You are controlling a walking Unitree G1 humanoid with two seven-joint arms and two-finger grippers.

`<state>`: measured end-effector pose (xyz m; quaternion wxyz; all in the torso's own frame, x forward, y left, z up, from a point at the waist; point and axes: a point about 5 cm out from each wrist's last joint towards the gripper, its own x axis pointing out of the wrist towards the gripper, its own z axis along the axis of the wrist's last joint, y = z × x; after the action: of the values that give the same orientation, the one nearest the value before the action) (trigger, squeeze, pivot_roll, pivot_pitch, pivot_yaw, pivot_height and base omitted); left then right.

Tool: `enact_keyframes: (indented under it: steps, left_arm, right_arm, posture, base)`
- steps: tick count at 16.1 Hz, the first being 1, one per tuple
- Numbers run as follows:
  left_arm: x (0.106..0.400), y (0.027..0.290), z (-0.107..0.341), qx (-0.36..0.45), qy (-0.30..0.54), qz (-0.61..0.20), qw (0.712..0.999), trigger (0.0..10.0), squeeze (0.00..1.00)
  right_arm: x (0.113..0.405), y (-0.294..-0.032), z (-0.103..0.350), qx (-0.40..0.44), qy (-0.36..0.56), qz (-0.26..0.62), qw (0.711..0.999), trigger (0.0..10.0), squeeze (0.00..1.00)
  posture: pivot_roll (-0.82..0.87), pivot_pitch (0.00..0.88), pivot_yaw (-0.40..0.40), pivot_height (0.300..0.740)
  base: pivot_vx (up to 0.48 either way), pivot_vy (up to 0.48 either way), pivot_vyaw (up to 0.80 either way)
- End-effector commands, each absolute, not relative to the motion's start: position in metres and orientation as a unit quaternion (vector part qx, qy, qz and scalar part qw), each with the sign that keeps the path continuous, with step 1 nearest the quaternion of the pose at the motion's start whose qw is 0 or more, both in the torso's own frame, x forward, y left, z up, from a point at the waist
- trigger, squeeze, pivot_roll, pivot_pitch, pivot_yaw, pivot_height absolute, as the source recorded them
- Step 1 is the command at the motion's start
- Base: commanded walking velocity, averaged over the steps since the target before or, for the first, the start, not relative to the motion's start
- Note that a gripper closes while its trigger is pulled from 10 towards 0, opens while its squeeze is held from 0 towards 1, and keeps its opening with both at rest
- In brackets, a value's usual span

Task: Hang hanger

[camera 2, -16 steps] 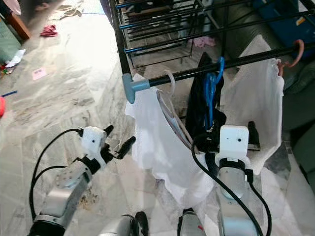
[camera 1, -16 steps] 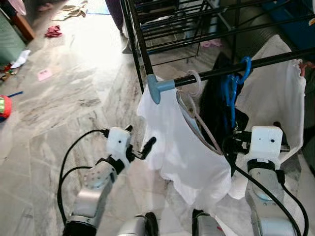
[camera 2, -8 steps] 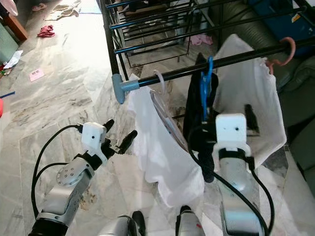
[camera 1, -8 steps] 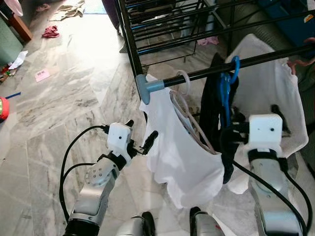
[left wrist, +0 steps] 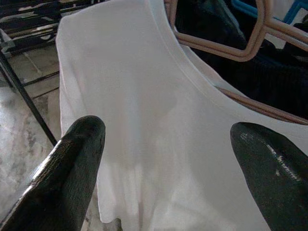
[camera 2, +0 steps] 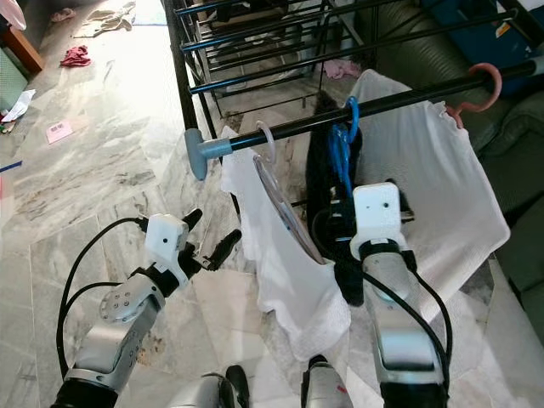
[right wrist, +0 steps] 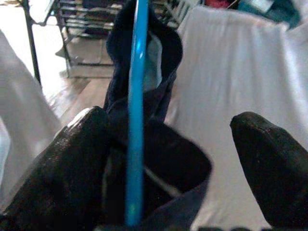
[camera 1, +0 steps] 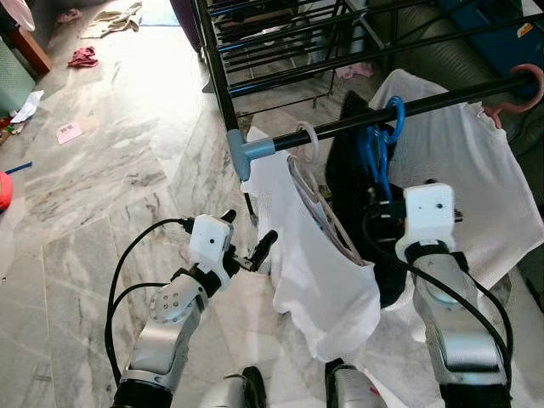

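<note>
A black rail (camera 1: 425, 104) with a blue-grey end cap (camera 1: 242, 153) crosses in front of me. On it hang a white hanger (camera 1: 308, 140) with a white shirt (camera 1: 319, 263), a blue hanger (camera 1: 384, 140) with a dark garment (camera 1: 353, 200), and a pink hanger (camera 1: 520, 85) with another white garment (camera 1: 484, 178). My right gripper (right wrist: 171, 142) is open, its fingers on either side of the blue hanger (right wrist: 136, 96) and the dark garment (right wrist: 159, 159). My left gripper (camera 1: 250, 227) is open beside the white shirt's (left wrist: 144, 120) left edge, not touching it.
A black metal drying rack (camera 1: 280, 51) stands behind the rail. Loose clothes (camera 1: 85, 55) and a pink paper (camera 1: 68, 132) lie on the marble floor at far left. A dark green sofa (camera 2: 518, 136) is at the right.
The camera has shifted, so the rail sits further left. My right gripper has risen and come closer to the blue hanger and dark garment. The left arm has hardly moved.
</note>
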<state>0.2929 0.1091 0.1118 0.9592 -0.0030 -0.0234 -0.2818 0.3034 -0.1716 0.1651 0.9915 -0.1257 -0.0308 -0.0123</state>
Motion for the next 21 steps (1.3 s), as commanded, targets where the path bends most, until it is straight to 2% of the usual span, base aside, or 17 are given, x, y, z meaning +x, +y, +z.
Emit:
enact_keyframes:
  steps: [1, 5, 6, 7, 10, 21]
  left_arm:
    - [0.287, 0.112, 0.105, -0.006, -0.012, -0.294, 0.956, 10.0, 0.0]
    - [0.281, 0.107, 0.106, -0.001, -0.012, -0.344, 0.939, 10.0, 0.0]
    - [0.281, 0.107, 0.105, -0.002, -0.01, -0.342, 0.94, 10.0, 0.0]
    - [0.282, 0.108, 0.104, -0.001, -0.01, -0.34, 0.94, 10.0, 0.0]
    - [0.28, 0.106, 0.102, 0.001, -0.005, -0.344, 0.939, 10.0, 0.0]
    - [0.279, 0.105, 0.097, 0.006, 0.006, -0.354, 0.935, 10.0, 0.0]
  right_arm:
    - [0.306, -0.17, 0.162, -0.12, -0.019, 0.001, 0.993, 10.0, 0.0]
    - [0.316, -0.16, 0.162, -0.124, -0.009, 0.032, 0.992, 10.0, 0.0]
    - [0.317, -0.159, 0.161, -0.124, -0.008, 0.033, 0.992, 8.9, 0.0]
    - [0.319, -0.158, 0.161, -0.125, -0.005, 0.041, 0.991, 3.8, 0.0]
    - [0.325, -0.151, 0.164, -0.121, -0.003, 0.053, 0.991, 0.0, 0.0]
    - [0.341, -0.159, 0.174, -0.119, 0.012, 0.054, 0.991, 0.0, 0.0]
  posture:
    - [-0.08, 0.274, 0.106, 0.74]
    - [-0.07, 0.272, 0.102, 0.74]
    - [-0.07, 0.272, 0.103, 0.74]
    - [-0.07, 0.271, 0.104, 0.74]
    - [-0.07, 0.268, 0.104, 0.74]
    - [-0.07, 0.268, 0.105, 0.74]
  base:
    - [0.0, 0.0, 0.0]
    - [0.0, 0.0, 0.0]
    - [0.0, 0.0, 0.0]
    - [0.0, 0.0, 0.0]
    - [0.0, 0.0, 0.0]
    - [0.0, 0.0, 0.0]
